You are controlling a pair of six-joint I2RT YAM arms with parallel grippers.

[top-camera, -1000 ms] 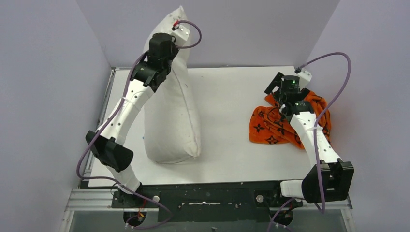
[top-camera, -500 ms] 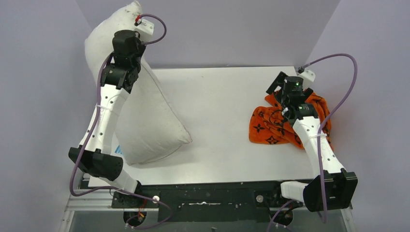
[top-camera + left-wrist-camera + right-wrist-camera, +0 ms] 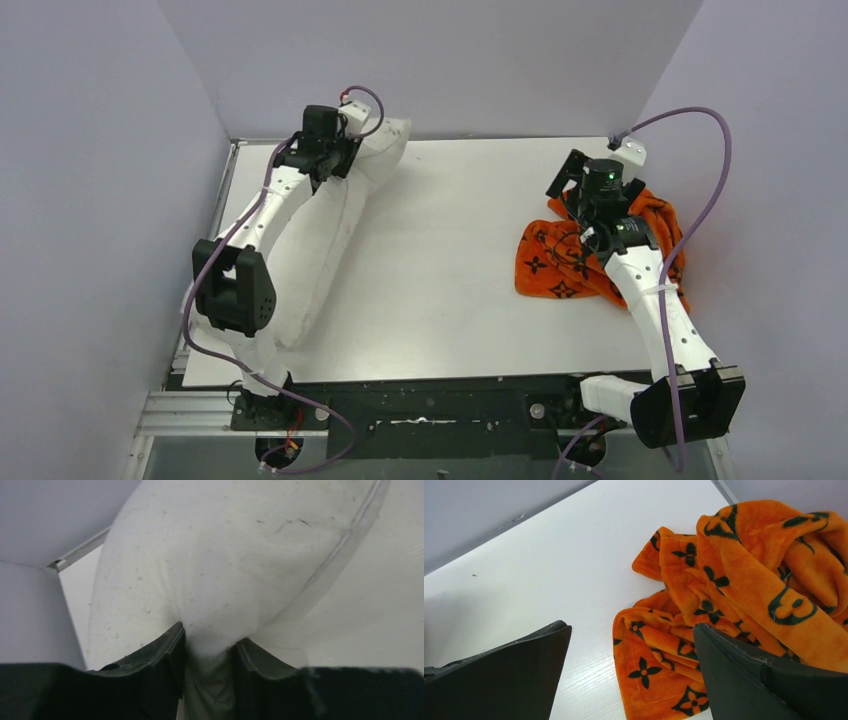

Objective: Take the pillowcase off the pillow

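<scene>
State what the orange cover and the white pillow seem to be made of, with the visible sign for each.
The pillowcase: plush, fleece-like fabric with a matt finish; a fuzzy pile shows along its folds. The pillow: probably a woven white cloth over soft filling, matt; its surface looks finely speckled, and it bunches where the left hand pinches it.

Left arm (image 3: 262,212) & right arm (image 3: 655,295) had white links, black joints, purple cables (image 3: 712,180). Left gripper (image 3: 210,640) & right gripper (image 3: 631,627) fingers were black. Green dot (image 3: 609,175) on the right wrist was prob. an LED.
</scene>
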